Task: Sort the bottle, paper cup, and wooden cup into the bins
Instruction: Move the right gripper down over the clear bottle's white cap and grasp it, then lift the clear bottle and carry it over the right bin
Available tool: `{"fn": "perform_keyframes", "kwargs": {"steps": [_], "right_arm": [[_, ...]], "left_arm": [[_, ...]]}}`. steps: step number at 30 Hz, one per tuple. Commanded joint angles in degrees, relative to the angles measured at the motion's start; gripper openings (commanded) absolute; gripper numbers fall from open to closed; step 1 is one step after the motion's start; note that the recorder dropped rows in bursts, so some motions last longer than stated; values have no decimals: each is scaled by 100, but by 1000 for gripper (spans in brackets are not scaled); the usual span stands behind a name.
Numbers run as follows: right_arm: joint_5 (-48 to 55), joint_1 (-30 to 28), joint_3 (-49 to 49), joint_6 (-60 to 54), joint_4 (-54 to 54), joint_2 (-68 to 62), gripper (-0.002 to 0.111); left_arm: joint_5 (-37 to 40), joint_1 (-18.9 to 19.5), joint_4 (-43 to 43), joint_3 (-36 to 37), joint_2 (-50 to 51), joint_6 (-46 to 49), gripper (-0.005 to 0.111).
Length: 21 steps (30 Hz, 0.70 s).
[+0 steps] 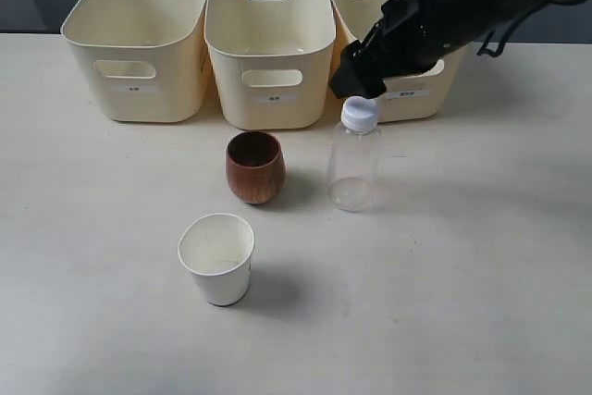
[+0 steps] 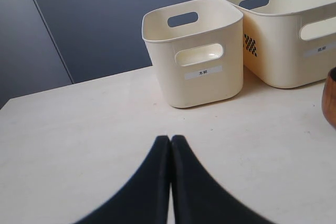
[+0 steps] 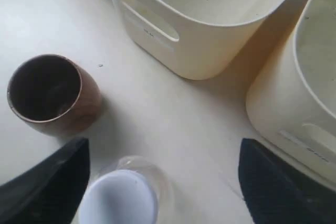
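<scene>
My left fingers [image 2: 170,145] are pressed together, holding nothing, waiting near the left bin [image 2: 194,51]. The bottle [image 1: 354,156] stands on the tabletop [image 1: 481,265]; the paper cup [image 1: 218,257] and wooden cup [image 1: 255,166] stand left of it. My right fingers [image 3: 160,182] are spread wide above the bottle, its cap between them, so I think I can grab it.

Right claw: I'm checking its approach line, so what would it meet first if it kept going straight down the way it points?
Most likely the white screw cap of the small clear plastic bottle, which sits between the open right claw fingers. Exact height above it is unclear.
</scene>
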<state>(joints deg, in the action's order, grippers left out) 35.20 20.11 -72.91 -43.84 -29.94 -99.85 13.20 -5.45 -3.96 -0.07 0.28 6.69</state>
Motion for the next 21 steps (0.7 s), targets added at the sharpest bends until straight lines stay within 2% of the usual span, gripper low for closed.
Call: {"fn": "perform_keyframes", "kwargs": {"steps": [1,21], "right_arm": [[93,5,-38,-5,-165,-21,78],[632,5,-38,-30,-193,-218,77]], "left_arm": [[-32,-42,0,7,-28,-11,0],[-32,-42,0,7,-28,-11,0]]}}
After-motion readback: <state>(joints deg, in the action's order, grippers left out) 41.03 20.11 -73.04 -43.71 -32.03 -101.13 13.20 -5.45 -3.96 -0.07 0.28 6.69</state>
